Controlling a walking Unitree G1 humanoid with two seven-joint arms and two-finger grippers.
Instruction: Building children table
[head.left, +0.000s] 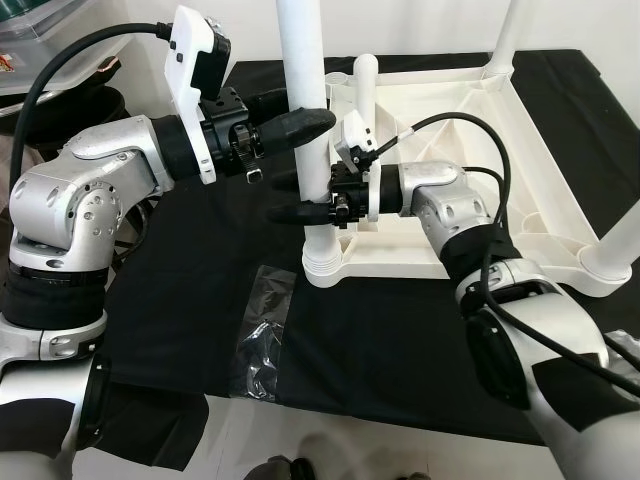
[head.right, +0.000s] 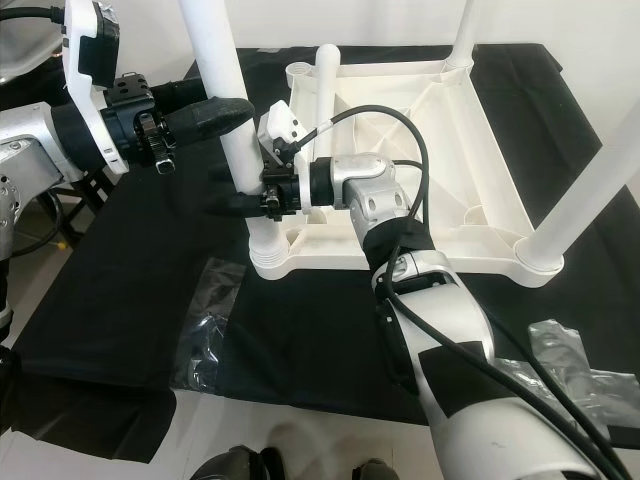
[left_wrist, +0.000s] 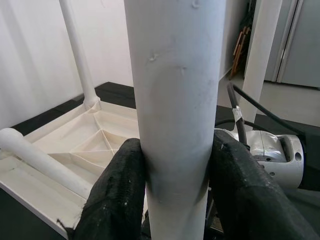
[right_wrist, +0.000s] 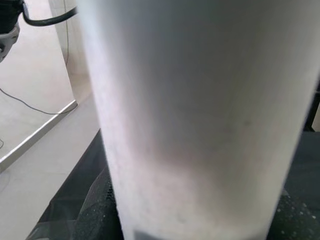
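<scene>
Black cloth (head.left: 180, 300) underlies both claws (left (head.left: 310, 140), right (head.left: 300, 205)) clamping table leg (head.left: 305, 80).

A black cloth (head.left: 200, 330) covers the surface, and on it lie the white table top (head.left: 470, 240) turned upside down, a clear plastic bag (head.left: 262, 335) near the front edge and another crumpled plastic sheet (head.right: 560, 365) at the right.

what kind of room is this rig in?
Probably a room in a home, used as an assembly spot: black cloth spread over a work table on a pale floor, an upside-down white plastic children's table on it, plain white walls and a grey door behind. Both grippers clamp one white table leg.
</scene>
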